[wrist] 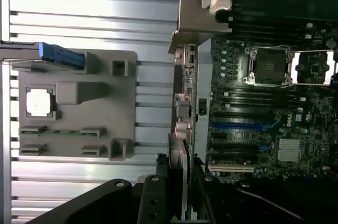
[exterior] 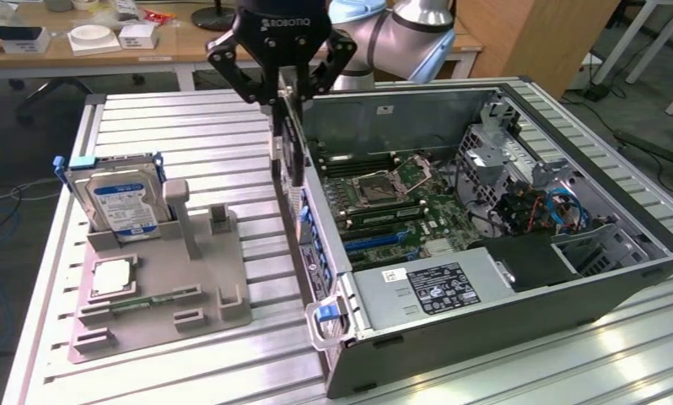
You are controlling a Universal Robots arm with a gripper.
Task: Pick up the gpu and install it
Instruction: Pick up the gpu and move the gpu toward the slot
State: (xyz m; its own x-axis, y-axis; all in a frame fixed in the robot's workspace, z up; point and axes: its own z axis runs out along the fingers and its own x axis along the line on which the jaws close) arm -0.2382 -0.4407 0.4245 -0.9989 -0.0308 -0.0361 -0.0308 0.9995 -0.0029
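Note:
My gripper (exterior: 282, 94) is shut on the gpu (exterior: 290, 156), a thin dark card seen edge-on and hanging straight down from the fingers. It is held in the air beside the open computer case (exterior: 606, 152), along the case wall on the exterior view's left. In the wrist view the gpu (wrist: 185, 129) runs away from the fingers (wrist: 158, 184), with its silver end bracket (wrist: 193, 23) at the far end. It lines up with the edge of the motherboard (wrist: 274, 108). The blue expansion slots (wrist: 243, 126) lie just inside the case, close to the card.
A grey parts fixture (exterior: 157, 287) on the slatted metal table (exterior: 201, 135) holds a hard drive (exterior: 117, 198), a square CPU chip (exterior: 111, 277) and a memory stick (exterior: 157, 298). Inside the case are the open CPU socket (exterior: 387, 181), the power supply (exterior: 438, 287) and cables (exterior: 562, 211).

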